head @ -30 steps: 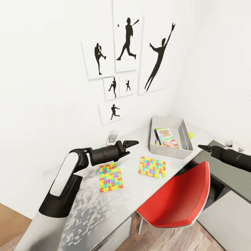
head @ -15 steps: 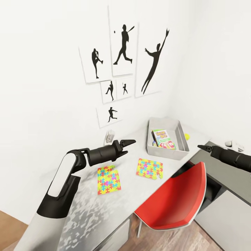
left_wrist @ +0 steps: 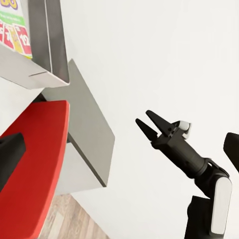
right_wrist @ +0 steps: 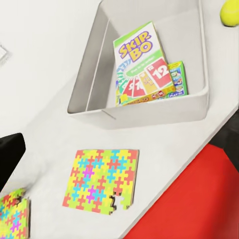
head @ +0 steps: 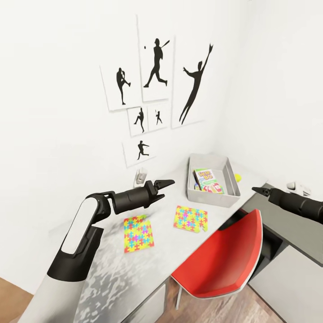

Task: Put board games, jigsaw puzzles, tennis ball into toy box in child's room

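The grey toy box [head: 213, 179] is sitting on the table [head: 168, 224], holding board games [right_wrist: 139, 62] — the tennis ball [right_wrist: 230, 11] is lying just beside it. Two jigsaw puzzles [head: 191, 218] are lying flat nearby. The left gripper [head: 162, 183] and right gripper [left_wrist: 149, 122] are both hanging empty, jaws slightly parted.

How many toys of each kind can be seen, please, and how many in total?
Jigsaw puzzles on the table: 2
Board games visible in the toy box: 2
Tennis ball beside the toy box: 1
Total: 5
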Robot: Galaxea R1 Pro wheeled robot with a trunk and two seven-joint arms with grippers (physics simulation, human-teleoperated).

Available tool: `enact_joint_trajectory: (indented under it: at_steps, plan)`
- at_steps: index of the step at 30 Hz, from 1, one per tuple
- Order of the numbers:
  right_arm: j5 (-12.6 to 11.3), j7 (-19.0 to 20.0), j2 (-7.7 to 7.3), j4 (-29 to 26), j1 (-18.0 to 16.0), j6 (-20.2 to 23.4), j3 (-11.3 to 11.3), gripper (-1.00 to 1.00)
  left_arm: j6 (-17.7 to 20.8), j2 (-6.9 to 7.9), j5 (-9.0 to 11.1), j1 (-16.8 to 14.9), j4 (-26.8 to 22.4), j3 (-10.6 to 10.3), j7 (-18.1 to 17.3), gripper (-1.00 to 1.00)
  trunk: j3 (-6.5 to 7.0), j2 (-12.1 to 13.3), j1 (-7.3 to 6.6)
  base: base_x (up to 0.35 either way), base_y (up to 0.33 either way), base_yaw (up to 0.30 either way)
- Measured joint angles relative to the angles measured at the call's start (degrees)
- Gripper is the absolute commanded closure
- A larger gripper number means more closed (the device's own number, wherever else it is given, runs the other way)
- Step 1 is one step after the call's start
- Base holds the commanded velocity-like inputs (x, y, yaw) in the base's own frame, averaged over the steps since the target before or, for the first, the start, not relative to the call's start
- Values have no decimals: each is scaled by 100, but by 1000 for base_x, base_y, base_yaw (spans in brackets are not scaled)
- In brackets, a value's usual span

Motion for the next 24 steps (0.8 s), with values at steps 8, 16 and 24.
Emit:
enact_joint_trajectory:
  at_steps: [8,16,24]
  plan:
    - [40,3,391,8,1,1,1,-100,-1,1,-8,4,0,1,-2,-100,14,0,0,0,-164,-7]
    - [52,0,500,2,2,2,19,-100,-2,3,-10,6,0,6,-2,-100,17,0,0,0,-246,-2]
    - [55,-3,586,-1,-4,2,10,-100,-2,9,-11,11,0,14,-2,-100,35,0,0,0,-269,58]
